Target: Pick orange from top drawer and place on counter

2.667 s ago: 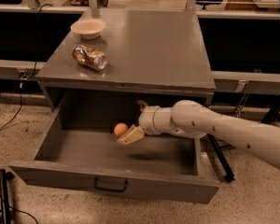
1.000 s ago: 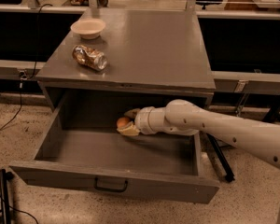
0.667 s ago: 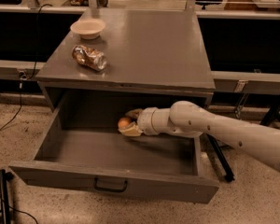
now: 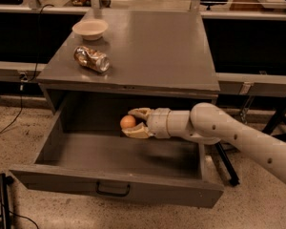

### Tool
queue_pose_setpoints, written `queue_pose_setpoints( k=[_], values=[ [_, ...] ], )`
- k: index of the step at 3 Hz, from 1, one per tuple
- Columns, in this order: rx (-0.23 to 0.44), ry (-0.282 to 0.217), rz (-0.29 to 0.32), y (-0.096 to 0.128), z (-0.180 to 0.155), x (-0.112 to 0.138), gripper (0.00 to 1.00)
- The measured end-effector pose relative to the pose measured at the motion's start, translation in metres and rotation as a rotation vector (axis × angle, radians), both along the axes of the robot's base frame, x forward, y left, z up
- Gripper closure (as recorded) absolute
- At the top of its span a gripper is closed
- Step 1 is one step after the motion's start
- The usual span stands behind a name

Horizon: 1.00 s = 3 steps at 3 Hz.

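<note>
gripper sits inside the open drawer, toward the back wall and a little right of centre, with the arm reaching in from the right over the drawer's right side. the two pale fingers are closed most of the way around the orange, one above and one below it, both seeming to touch it; the fruit shows at the fingertips on the left. compared with 2.7 s ago: the orange then lay free on the drawer floor, just left of the parted fingers; now it is between them and sits somewhat higher and further back in the view, with shadow on the floor beneath the hand. compared with 0.7 s ago: hand and orange are nearly in the same spot, perhaps a touch higher; cannot tell for sure that the fruit is off the floor. drawer is pulled out as before, dark handle at the middle of its front panel. counter unchanged: bowl at the back left corner, crushed can lying on its side just in front of the bowl, apart from it. the orange is not on the counter.
</note>
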State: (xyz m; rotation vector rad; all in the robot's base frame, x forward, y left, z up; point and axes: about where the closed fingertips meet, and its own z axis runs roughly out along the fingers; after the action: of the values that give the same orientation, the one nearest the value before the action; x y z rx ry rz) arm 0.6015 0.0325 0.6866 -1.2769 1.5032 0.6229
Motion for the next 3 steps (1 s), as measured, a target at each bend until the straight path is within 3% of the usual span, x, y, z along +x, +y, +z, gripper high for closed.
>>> queue_pose_setpoints(
  k=[1, 2, 3],
  values=[
    [-0.003, -0.043, 0.103, -0.012, 0.046, -0.045, 1.0],
    [-0.033, -0.078, 0.154, -0.029, 0.08, -0.08, 1.0],
    [-0.045, -0.1, 0.164, -0.061, 0.126, -0.101, 1.0]
  ],
)
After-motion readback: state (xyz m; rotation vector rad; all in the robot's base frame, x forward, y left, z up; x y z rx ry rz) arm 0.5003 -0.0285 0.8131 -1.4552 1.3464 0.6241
